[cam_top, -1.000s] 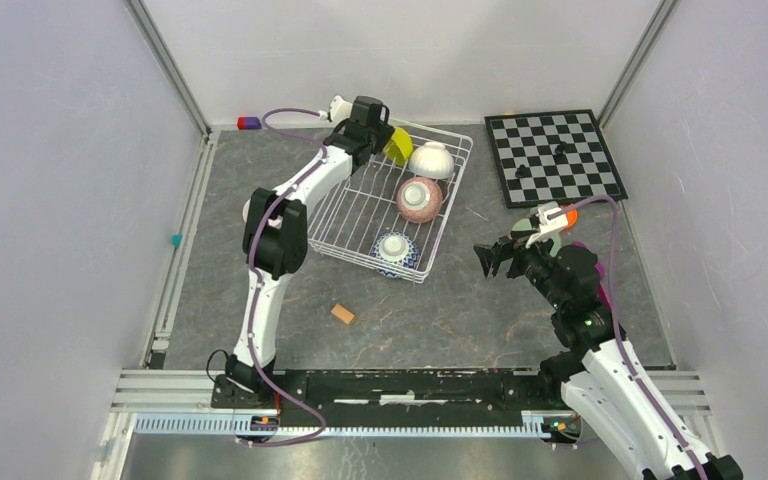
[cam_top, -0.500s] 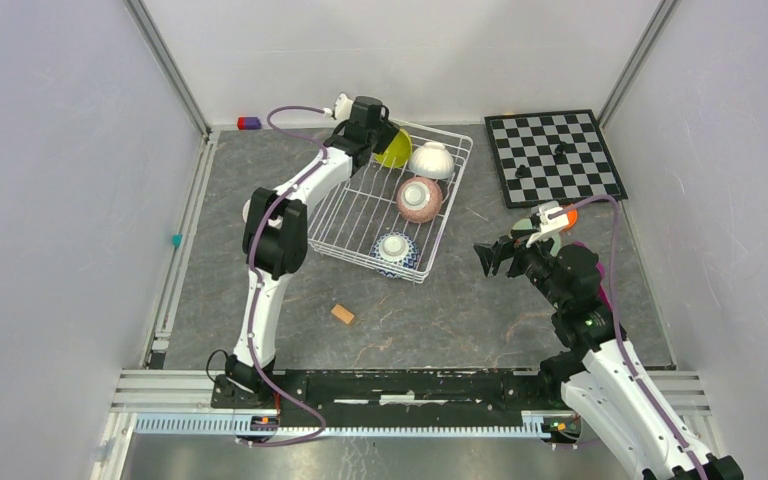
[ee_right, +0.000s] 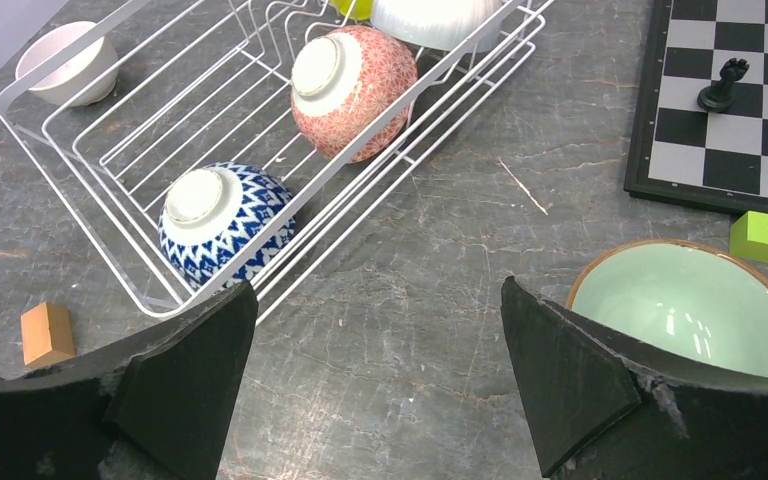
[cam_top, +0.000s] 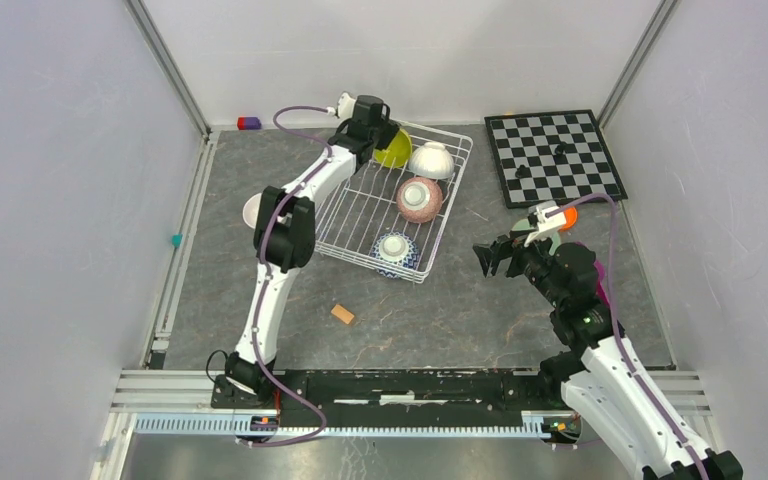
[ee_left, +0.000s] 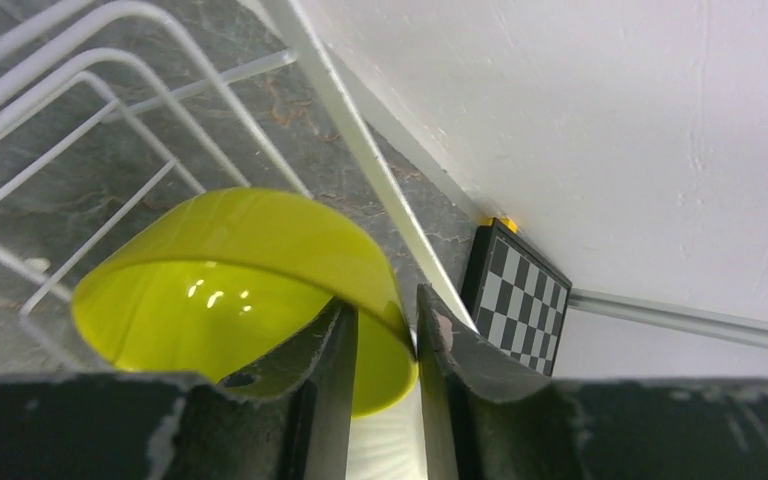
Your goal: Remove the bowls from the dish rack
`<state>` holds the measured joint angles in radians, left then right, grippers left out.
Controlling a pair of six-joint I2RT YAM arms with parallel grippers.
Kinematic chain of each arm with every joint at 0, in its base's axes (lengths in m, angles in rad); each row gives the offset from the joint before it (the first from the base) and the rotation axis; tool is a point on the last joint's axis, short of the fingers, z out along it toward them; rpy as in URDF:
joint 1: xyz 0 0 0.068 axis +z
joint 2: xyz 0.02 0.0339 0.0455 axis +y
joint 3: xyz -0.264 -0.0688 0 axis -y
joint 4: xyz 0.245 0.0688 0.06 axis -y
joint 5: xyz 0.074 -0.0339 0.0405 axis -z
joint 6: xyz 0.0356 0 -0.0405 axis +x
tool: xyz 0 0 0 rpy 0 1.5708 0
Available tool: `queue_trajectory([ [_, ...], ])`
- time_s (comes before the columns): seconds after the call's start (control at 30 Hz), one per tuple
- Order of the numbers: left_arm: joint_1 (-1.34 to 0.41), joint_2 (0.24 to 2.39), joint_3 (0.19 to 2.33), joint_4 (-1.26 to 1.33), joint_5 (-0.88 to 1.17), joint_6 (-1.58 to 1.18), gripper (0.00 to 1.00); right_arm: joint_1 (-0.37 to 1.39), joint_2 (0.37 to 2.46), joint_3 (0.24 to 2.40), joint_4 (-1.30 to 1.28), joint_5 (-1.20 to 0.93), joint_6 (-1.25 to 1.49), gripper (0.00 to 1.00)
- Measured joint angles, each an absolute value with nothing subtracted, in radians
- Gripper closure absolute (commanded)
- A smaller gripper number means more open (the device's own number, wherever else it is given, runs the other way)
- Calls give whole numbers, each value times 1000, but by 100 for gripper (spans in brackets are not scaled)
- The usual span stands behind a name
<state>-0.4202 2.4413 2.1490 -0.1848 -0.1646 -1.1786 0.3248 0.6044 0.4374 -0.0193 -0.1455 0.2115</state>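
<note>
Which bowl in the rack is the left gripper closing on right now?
The yellow-green bowl, far corner of the dish rack: the left gripper is closing on its rim. The white bowl, pink bowl and blue-patterned bowl sit untouched.

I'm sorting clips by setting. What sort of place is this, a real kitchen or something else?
Probably a robot test cell, not a kitchen: plain white walls box in a grey table, the left arm and right arm are bolted to a metal rail, and a dish rack sits near a chessboard.
</note>
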Motion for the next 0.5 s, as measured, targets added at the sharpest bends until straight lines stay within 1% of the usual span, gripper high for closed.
queue_trajectory([
  [0.03, -419, 2454, 2167, -186, -163, -1179, 75, 325, 607, 437, -19, -145, 212, 2],
  [0.07, -418, 2471, 2192, -189, -162, -1179, 90, 325, 610, 437, -19, -145, 212, 2],
  [0.1, -416, 2492, 2224, -195, -149, -1183, 97, 325, 613, 437, -19, -145, 212, 2],
  [0.2, -410, 2528, 2294, -215, -126, -1193, 98, 325, 619, 437, -20, -145, 212, 2],
  [0.3, -395, 2529, 2294, -200, -102, -1192, 98, 325, 620, 437, -19, -145, 212, 2],
  [0.37, -389, 2518, 2268, -169, -94, -1191, 98, 325, 618, 437, -19, -145, 212, 2],
  [0.5, -383, 2430, 2106, -88, -57, -1191, 98, 325, 606, 437, -20, -145, 212, 2],
])
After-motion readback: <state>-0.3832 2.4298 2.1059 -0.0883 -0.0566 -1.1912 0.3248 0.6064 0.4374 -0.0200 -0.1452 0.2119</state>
